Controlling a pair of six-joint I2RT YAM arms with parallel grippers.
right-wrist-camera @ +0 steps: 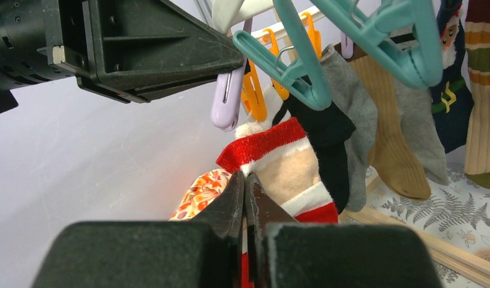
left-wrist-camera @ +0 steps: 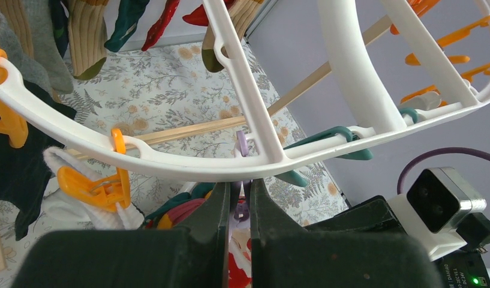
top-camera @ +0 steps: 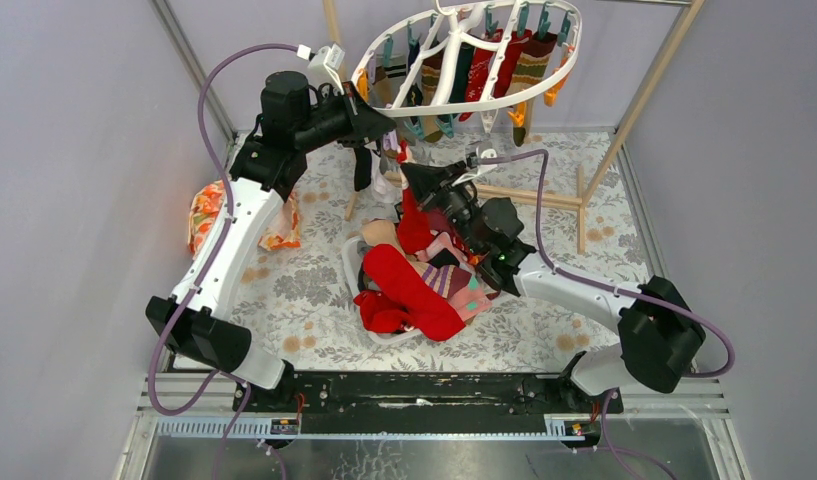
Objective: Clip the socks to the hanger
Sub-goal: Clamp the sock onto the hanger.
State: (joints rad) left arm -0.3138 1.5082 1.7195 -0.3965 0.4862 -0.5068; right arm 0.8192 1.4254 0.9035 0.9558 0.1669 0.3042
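The white oval hanger (top-camera: 462, 110) hangs at the back with several socks (top-camera: 504, 60) clipped on. My left gripper (top-camera: 384, 130) is just under its near-left rim (left-wrist-camera: 188, 165), shut on a lilac clip (left-wrist-camera: 242, 210). That clip (right-wrist-camera: 225, 102) also shows in the right wrist view, pinched by the left fingers (right-wrist-camera: 158, 54). My right gripper (top-camera: 404, 165) is shut on the cuff of a red, white and tan sock (right-wrist-camera: 278, 159). It holds the sock up just below the lilac clip, and the rest of the sock (top-camera: 414, 225) hangs down. A pile of loose socks (top-camera: 409, 290) lies below.
A light wooden pole frame (top-camera: 644, 95) stands behind the hanger, with a low bar (top-camera: 524, 195) near the right arm. An orange floral cloth (top-camera: 209, 215) lies at the left. Teal clips (right-wrist-camera: 290, 72) and orange clips (left-wrist-camera: 92, 186) hang close around both grippers.
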